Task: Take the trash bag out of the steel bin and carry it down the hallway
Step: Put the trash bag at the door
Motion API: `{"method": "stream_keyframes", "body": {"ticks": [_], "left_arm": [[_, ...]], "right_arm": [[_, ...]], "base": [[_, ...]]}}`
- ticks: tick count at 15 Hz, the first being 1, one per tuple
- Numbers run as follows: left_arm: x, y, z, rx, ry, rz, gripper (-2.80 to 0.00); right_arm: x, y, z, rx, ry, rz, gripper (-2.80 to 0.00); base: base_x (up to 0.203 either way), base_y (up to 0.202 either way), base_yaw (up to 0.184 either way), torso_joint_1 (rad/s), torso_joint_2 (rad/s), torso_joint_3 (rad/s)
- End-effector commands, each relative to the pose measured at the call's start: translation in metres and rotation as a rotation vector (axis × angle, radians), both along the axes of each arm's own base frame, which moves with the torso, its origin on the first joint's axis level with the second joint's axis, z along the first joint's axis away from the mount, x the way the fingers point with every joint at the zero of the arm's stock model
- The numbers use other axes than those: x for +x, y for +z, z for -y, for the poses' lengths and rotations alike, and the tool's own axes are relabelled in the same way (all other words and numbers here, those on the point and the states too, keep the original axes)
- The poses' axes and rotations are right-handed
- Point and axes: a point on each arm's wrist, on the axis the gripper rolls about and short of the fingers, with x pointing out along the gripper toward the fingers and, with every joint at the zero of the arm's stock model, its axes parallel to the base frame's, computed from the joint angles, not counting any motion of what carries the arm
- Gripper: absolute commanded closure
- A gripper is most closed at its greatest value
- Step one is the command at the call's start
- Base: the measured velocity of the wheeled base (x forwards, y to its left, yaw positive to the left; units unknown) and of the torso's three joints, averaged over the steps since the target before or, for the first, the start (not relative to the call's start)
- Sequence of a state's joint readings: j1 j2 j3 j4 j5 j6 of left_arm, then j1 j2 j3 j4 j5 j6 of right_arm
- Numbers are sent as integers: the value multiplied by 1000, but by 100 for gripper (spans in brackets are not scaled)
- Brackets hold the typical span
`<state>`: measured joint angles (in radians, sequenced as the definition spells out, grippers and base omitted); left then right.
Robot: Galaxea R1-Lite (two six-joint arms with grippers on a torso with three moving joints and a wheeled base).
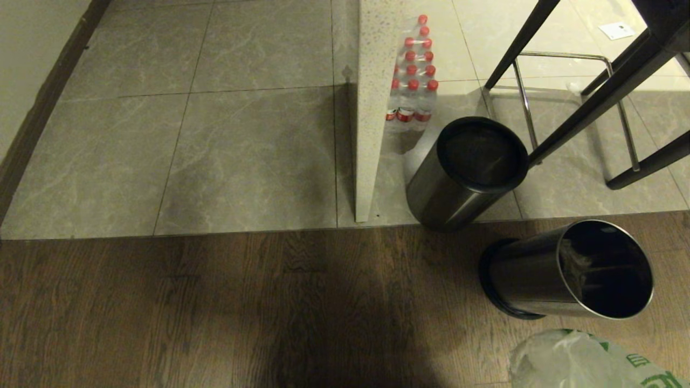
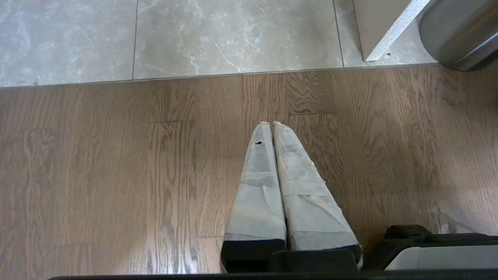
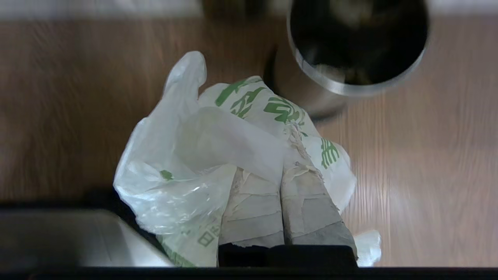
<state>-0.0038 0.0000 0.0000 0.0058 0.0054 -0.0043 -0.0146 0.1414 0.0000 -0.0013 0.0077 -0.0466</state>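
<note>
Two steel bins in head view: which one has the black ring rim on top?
The steel bin by the speckled white panel. The other steel bin, nearer the trash bag, shows a bare steel rim.

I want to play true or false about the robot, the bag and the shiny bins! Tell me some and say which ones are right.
1. The right gripper is shut on the trash bag. True.
2. The trash bag is still inside a bin. False: it is out, held above the wooden floor.
3. The steel bin nearest the bag looks tipped, with its dark opening showing. True.
4. The left gripper is holding a water bottle. False: its fingers are shut on nothing, over the wooden floor.
5. The pack of bottles has blue caps. False: the caps are red.
6. A second bin with a black rim stands on the grey tiles. True.
</note>
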Motion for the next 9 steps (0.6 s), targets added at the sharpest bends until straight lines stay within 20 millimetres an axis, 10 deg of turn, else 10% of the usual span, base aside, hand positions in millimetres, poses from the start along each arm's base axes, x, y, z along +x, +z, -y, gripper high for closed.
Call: {"method": "stream_keyframes", "body": {"ticks": [1,9], "left_arm": [[0,0,0,-1,1,1,0],[0,0,0,-2,1,0,0]], "right_arm": [[-10,-3,0,-3,13,126,0],[-11,-3,0,51,6,146,0]], "base": [[0,0,0,0,0,0],[0,0,0,0,0,0]]}}
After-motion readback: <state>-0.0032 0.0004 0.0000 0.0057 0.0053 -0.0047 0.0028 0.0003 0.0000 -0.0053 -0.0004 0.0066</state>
